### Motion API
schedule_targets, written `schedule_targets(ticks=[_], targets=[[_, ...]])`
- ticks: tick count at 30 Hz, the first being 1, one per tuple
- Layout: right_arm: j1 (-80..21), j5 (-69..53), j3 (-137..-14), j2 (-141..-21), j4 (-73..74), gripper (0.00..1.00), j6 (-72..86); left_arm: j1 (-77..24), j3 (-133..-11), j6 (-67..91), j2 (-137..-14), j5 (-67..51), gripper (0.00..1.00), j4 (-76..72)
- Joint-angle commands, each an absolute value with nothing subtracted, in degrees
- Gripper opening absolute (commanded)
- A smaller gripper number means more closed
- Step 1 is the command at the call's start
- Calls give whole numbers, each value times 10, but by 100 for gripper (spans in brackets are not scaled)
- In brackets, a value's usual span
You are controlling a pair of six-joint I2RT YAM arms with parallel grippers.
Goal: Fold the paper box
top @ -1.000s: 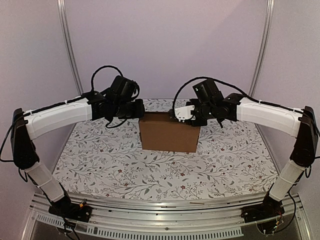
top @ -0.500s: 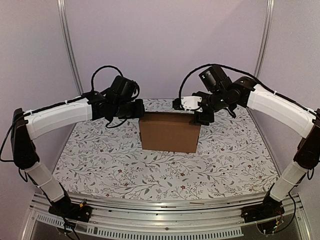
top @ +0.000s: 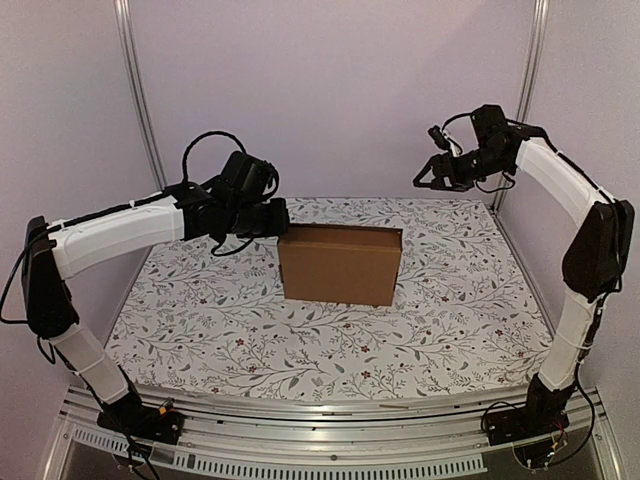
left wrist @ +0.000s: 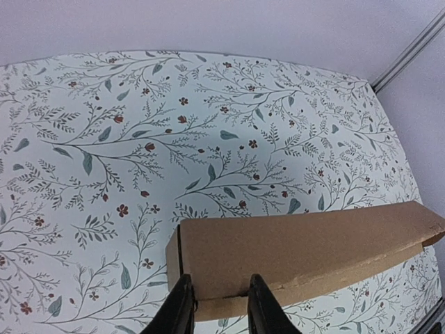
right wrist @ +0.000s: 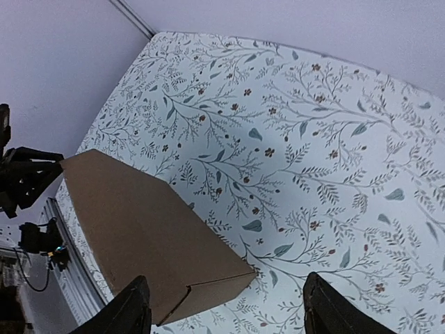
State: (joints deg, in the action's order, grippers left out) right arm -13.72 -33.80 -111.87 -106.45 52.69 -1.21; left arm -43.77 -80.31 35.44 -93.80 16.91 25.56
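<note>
The paper box [top: 338, 265] is a closed brown cardboard box that stands upright on its long edge mid-table. My left gripper [top: 278, 218] is at its upper left corner. In the left wrist view the two black fingers [left wrist: 179, 309] straddle the box's [left wrist: 299, 243] narrow top edge, shut on it. My right gripper [top: 425, 178] hangs high at the back right, well clear of the box. In the right wrist view its fingers [right wrist: 133, 309] stand wide open with nothing between them, and the box [right wrist: 139, 229] lies far below.
A floral cloth [top: 460, 300] covers the table. Purple walls close in the back and sides, with aluminium posts [top: 140, 110] at the back corners. A metal rail [top: 320, 425] runs along the near edge, between the arm bases.
My right gripper has opened, let go of the box's upper right corner, and swung up and away to the back right. The left arm and the box have stayed put.
</note>
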Motion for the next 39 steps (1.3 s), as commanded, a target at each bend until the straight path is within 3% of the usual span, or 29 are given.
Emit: schedule_targets(ticks=[1, 14, 28, 39], targets=[[-137, -493, -1068, -1127, 572, 75, 132, -430, -803, 354, -945, 157, 27, 283], [-137, -620, -945, -1115, 433, 77, 278, -431, -808, 354, -946, 159, 27, 292], [-139, -659, -861, -1064, 354, 78, 345, -433, -796, 358, -948, 156, 26, 293], [-148, -663, -817, -1049, 350, 71, 328, -438, -789, 360, -953, 152, 25, 294]])
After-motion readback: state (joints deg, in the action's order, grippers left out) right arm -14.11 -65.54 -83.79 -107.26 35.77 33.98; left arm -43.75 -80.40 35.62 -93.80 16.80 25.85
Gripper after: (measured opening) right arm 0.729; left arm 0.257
